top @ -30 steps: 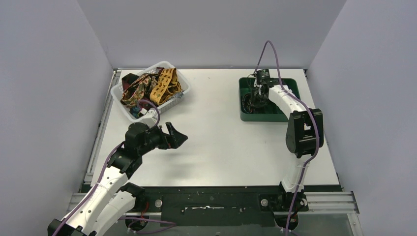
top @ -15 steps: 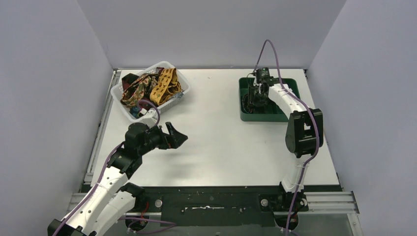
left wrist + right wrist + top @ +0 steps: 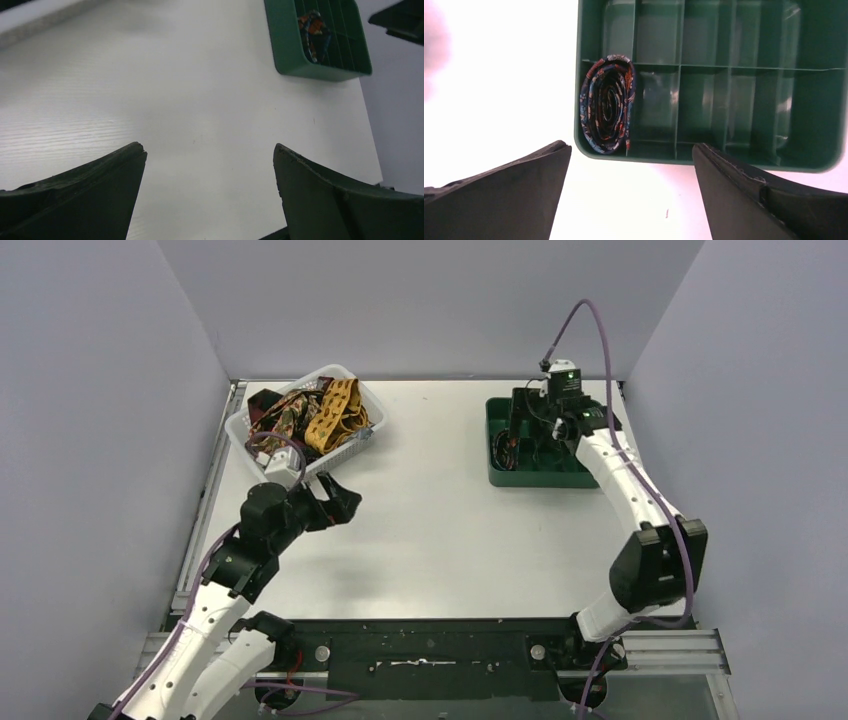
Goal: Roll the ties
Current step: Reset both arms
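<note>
With both jaws standing wide open and empty, the ties (image 3: 333,416) in the basket (image 3: 236,427) are likely handling limp, light and slippery, favouring a pinch near one end.

White table (image 3: 440,510) under me, matte, finely ribbed when I see it up close. Far left corner: a white basket (image 3: 236,432) sits on it, turned at an angle to the table's edges, hard by the left side. Far right: a green tray (image 3: 530,480), squared to the table, split into compartments, close to the back edge. The two stand well apart. A few tiny dark specks on the surface near the tray
</note>
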